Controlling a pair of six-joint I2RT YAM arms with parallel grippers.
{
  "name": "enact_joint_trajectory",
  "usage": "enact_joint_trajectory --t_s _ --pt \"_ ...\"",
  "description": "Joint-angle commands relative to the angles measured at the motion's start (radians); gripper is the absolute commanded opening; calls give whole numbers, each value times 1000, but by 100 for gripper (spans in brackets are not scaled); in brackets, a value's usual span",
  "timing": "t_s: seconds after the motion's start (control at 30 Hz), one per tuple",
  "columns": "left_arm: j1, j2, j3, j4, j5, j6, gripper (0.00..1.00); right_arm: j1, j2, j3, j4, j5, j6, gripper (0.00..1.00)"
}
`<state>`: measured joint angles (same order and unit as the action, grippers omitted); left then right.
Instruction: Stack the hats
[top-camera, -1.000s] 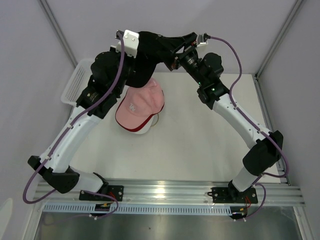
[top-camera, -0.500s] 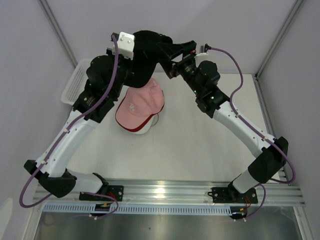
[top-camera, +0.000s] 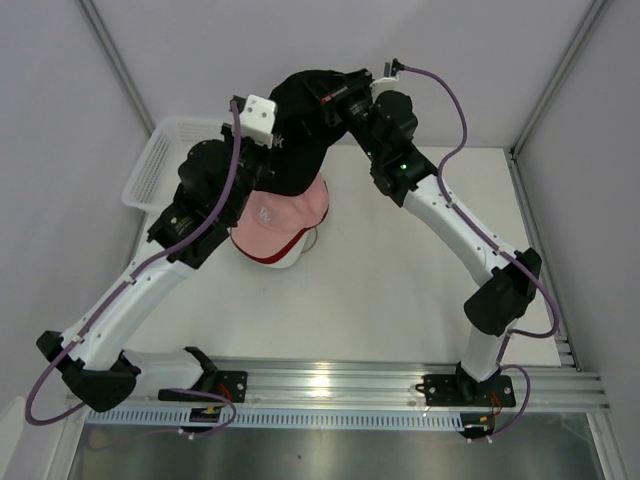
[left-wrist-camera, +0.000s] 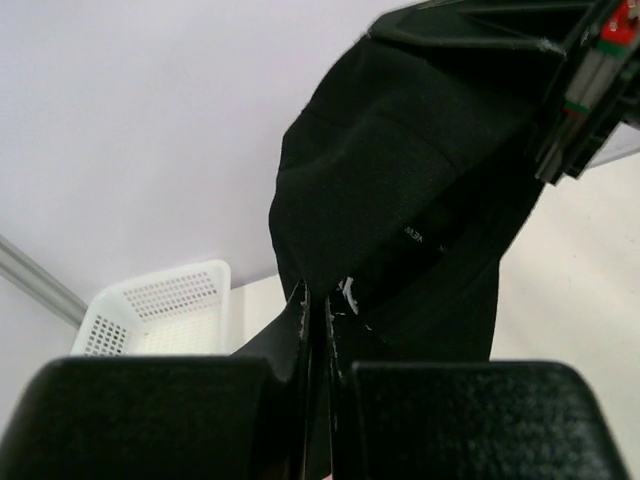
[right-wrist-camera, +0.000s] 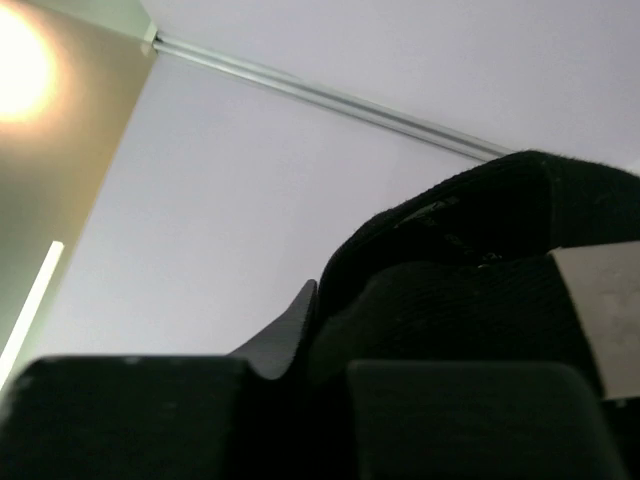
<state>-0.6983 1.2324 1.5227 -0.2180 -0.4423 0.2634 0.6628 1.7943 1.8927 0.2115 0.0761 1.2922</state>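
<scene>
Pink cap (top-camera: 285, 210) resting on a red-edged cap (top-camera: 272, 258) on the table (top-camera: 400, 290), left gripper (left-wrist-camera: 318, 305) just beyond, jaws pinched tight on the black cap (left-wrist-camera: 400, 200), which is held aloft, right gripper (top-camera: 335, 95) at its far side, closed on it, white mesh basket (top-camera: 150, 165) far left.

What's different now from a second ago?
The right pincer slid left and closed on the black cap; before, it waited open beside it. The left arm brought the cap toward the pink cap, and in the top view it now covers part of it. The left pincer kept its pinch on the black cap. The pink cap and white basket stayed put.
</scene>
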Motion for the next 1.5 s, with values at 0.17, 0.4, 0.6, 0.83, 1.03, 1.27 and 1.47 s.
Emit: enact_joint_trajectory --t_s 0.17,0.4,0.6,0.83,1.03,1.27,1.47 --pt "8 -183 3 -90 -39 -436 82 -55 134 242 32 -271 -19 0" --pt "373 -264 -98 -313 480 -1191 99 -106 261 437 182 -550 -18 0" --pt "566 -320 -476 85 764 -1655 99 -134 326 437 558 -668 174 0" --pt "557 -245 -633 437 824 -1915 96 -86 332 488 718 -697 197 0" --pt "556 -171 -670 710 850 -2070 96 -62 326 480 799 -682 242 0" --pt "554 -90 -670 940 846 -2210 90 -23 275 387 802 -694 190 0" --pt "545 -63 -685 996 922 -2276 87 -22 278 373 813 -693 168 0"
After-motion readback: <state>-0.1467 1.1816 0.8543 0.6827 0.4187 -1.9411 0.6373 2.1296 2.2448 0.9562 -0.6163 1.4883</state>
